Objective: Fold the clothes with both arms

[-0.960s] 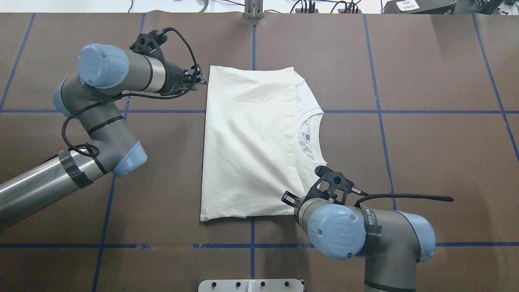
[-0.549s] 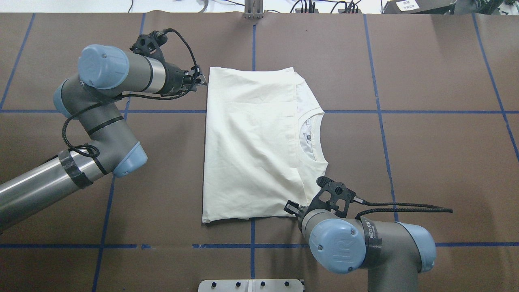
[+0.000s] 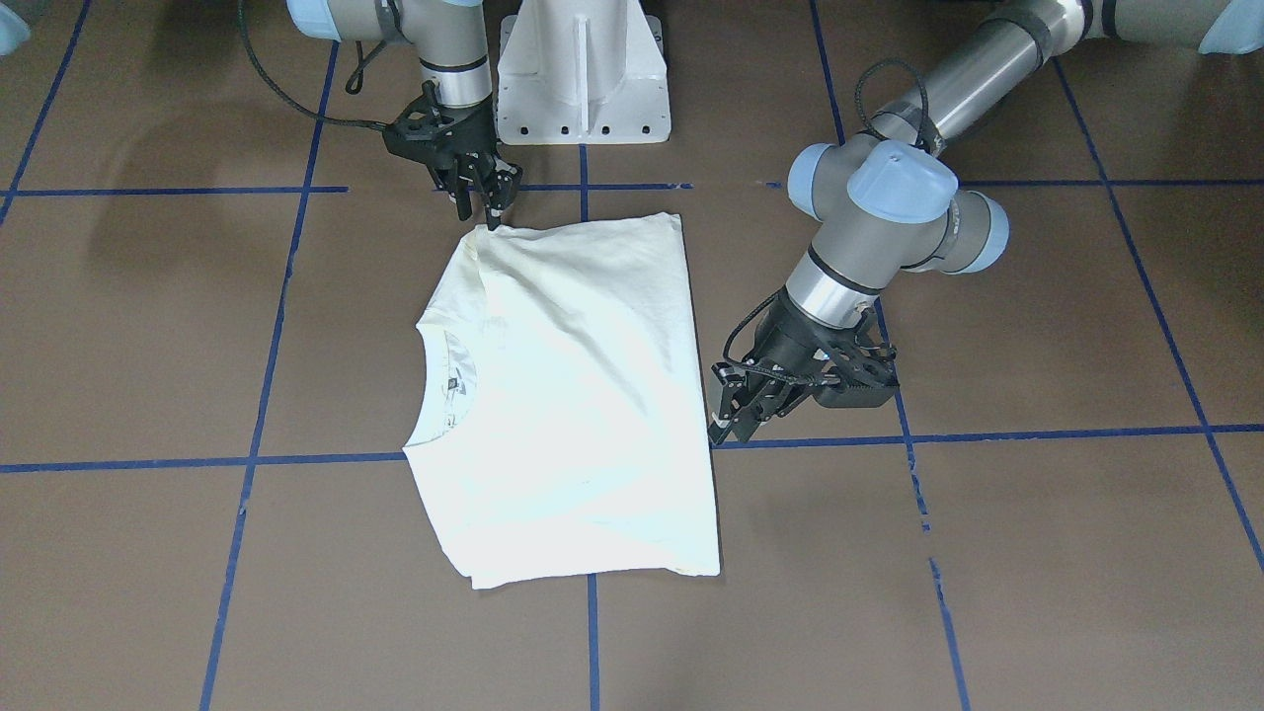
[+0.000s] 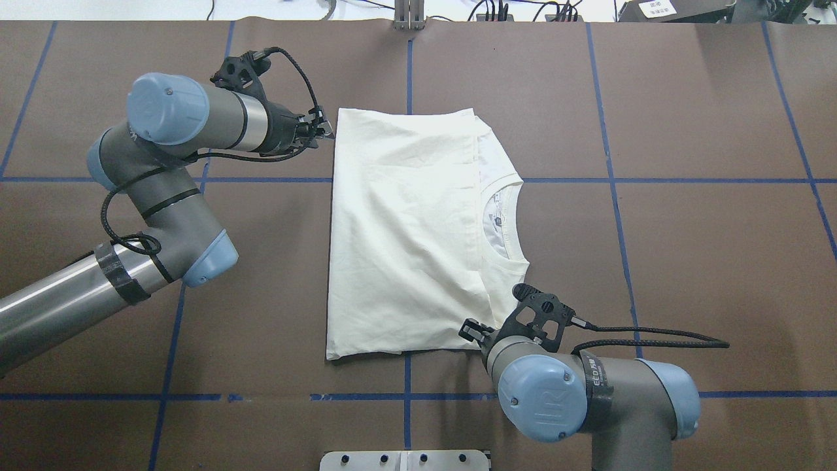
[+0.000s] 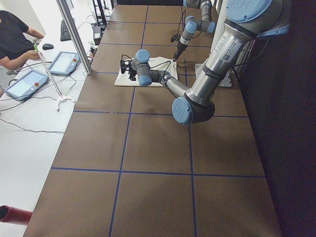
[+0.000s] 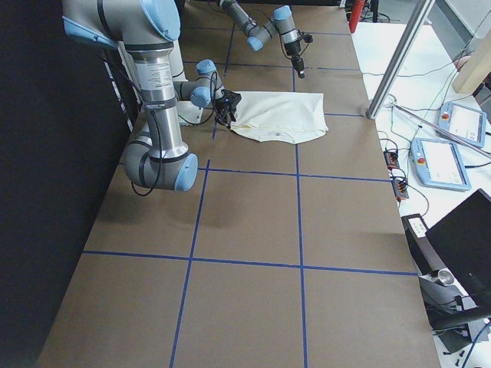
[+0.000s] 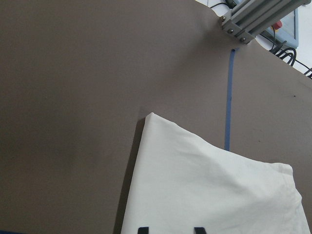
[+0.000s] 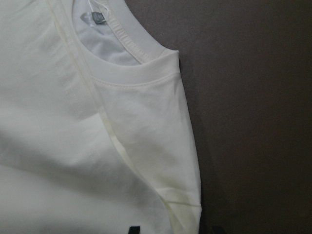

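1. Cream T-shirt (image 4: 405, 235) lies half-folded, flat on the bench (image 4: 654, 261).
2. My left hand (image 4: 322, 133) and right hand (image 3: 484, 205) sit at opposite corners, jaws apart, gripping nothing.
3. Next, I judge: regrasp an edge for another fold.

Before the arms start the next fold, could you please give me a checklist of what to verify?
1. T-shirt folded, flat on the table: ok.
2. Left tool open at its far corner: ok.
3. Right tool open at the near shoulder corner: ok.
4. Either tool touching cloth: cannot tell.
5. Shirt surface smooth: not ok, wrinkled.
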Robot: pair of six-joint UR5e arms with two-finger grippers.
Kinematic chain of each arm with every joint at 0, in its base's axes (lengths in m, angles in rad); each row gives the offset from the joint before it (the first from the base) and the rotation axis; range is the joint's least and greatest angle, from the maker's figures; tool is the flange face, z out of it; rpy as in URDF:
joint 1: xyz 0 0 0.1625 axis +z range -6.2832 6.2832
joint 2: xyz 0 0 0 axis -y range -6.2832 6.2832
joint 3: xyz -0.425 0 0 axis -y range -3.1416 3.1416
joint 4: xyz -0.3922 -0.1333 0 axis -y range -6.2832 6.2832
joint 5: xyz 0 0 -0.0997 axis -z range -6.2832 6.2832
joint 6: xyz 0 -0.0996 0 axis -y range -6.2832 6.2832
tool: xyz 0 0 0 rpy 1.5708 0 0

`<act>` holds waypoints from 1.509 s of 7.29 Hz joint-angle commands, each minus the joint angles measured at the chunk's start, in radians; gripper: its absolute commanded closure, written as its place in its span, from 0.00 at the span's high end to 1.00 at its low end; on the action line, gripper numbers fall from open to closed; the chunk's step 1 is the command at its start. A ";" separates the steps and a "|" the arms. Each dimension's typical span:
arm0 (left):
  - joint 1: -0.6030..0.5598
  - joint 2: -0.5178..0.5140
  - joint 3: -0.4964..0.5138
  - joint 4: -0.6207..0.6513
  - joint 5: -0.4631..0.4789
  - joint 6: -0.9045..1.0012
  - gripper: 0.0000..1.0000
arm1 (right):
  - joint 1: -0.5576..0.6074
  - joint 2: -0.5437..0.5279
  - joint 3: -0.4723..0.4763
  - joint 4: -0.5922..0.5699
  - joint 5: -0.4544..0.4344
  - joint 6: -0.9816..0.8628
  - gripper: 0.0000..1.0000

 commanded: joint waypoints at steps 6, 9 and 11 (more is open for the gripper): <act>0.002 0.000 0.000 0.000 0.000 0.000 0.42 | 0.001 0.011 -0.055 0.012 -0.013 0.000 0.65; 0.002 -0.002 -0.002 0.000 0.000 -0.002 0.42 | -0.002 0.006 -0.054 0.010 -0.013 0.000 0.44; 0.002 -0.002 -0.002 0.000 0.000 -0.015 0.42 | -0.002 0.005 -0.049 0.010 -0.013 0.002 0.02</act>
